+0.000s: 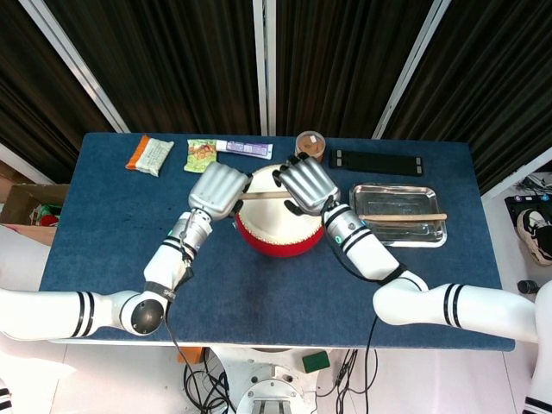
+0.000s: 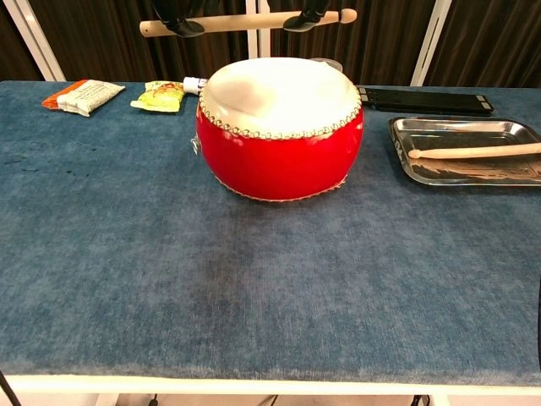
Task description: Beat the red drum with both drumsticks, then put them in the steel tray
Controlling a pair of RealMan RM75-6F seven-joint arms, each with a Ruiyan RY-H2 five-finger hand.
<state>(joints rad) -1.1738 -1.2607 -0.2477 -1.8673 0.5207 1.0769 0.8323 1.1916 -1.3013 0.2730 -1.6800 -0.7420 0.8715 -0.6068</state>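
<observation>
Overhead, fingers (image 2: 184,25) of both hands grip the drumstick (image 2: 245,19) (above drum (image 2: 279,127)).

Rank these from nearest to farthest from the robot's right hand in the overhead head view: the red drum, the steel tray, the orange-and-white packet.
1. Red drum, directly under the right hand.
2. Steel tray, on the table to the hand's right in the picture.
3. Orange-and-white packet, at the far-left back corner.
</observation>
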